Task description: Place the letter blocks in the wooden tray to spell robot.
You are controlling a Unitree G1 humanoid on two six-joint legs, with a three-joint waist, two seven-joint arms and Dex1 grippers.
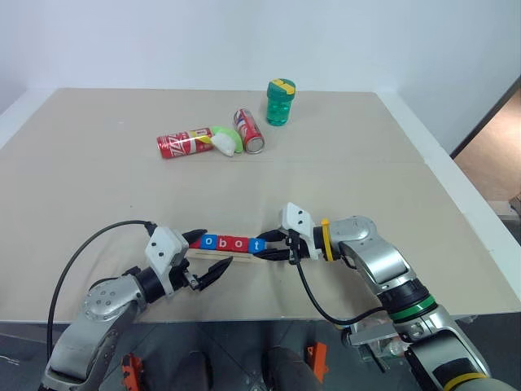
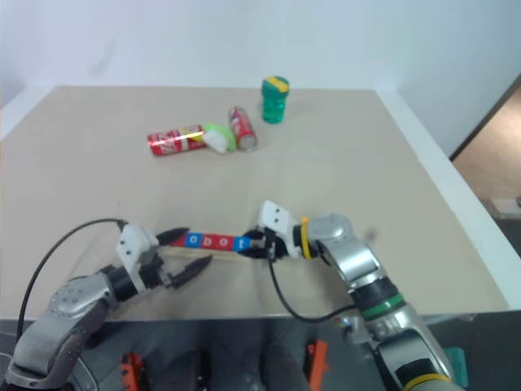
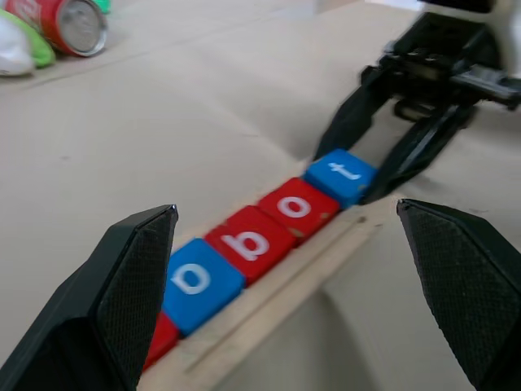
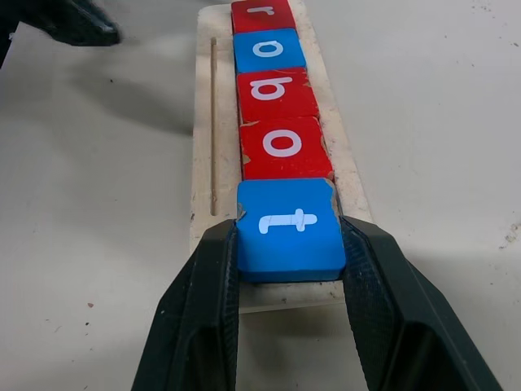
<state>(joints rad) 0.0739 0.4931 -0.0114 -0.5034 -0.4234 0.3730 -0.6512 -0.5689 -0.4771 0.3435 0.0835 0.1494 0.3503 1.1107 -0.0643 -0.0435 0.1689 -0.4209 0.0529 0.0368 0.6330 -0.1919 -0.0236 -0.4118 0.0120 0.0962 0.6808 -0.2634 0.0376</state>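
The right jaws pinch the blue t block at the near end of the wooden tray. To seat it well, I would press it flush against the red o, then release straight back. The left jaws stand spread at the other end. The blocks read r, o, b, o, t. The cans' print on the desk is unreadable.

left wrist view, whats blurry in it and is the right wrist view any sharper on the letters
Left wrist view: the right gripper behind the t block is soft, and the soda can is hazy. Right wrist view: the t block's letter reads crisply between the black fingers; the r block is softer, still legible.
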